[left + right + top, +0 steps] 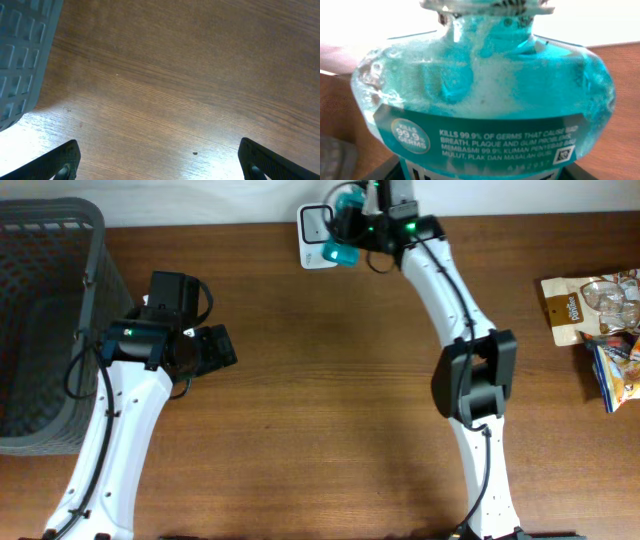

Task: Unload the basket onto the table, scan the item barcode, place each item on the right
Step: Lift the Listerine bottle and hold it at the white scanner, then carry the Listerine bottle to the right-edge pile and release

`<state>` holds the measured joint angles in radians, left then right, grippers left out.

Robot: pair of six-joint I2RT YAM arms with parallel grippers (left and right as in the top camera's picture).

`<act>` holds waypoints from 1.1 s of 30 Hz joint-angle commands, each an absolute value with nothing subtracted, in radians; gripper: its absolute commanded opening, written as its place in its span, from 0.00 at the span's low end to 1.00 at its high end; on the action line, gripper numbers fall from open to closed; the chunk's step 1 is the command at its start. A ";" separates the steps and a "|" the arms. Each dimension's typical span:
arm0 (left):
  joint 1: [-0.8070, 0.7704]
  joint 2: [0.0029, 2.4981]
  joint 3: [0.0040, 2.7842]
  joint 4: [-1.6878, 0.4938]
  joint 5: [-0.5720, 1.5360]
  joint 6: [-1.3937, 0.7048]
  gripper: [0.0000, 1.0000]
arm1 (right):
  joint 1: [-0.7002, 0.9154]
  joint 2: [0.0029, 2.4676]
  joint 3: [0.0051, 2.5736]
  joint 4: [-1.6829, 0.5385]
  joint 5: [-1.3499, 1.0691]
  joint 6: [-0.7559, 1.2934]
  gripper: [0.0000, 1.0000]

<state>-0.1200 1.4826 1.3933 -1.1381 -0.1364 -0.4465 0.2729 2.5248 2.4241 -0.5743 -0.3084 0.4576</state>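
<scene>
The item is a clear bottle of teal mouthwash (pixel 342 250) with a teal label (pixel 480 142) and a small square code (pixel 563 154). My right gripper (pixel 362 225) is shut on the bottle's lower body and holds it at the table's far edge, over a white scanner (pixel 312 225). In the right wrist view the bottle (pixel 480 85) fills the frame, neck pointing away, foam inside, and only the dark fingers (pixel 390 170) show at the bottom corners. My left gripper (pixel 205 350) hovers open over bare wood (pixel 165 100), nothing between its fingers (pixel 62 162).
A grey mesh basket (pixel 45 330) stands at the left edge, close to my left arm, its corner showing in the left wrist view (pixel 20 60). Snack packets (pixel 600 315) lie at the right edge. The wooden table (pixel 320 410) spans the middle.
</scene>
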 commanded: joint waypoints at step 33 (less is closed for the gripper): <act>-0.115 1.471 1.403 -1.139 -0.147 -0.458 0.99 | 0.261 2.299 2.489 -0.792 0.144 0.625 0.52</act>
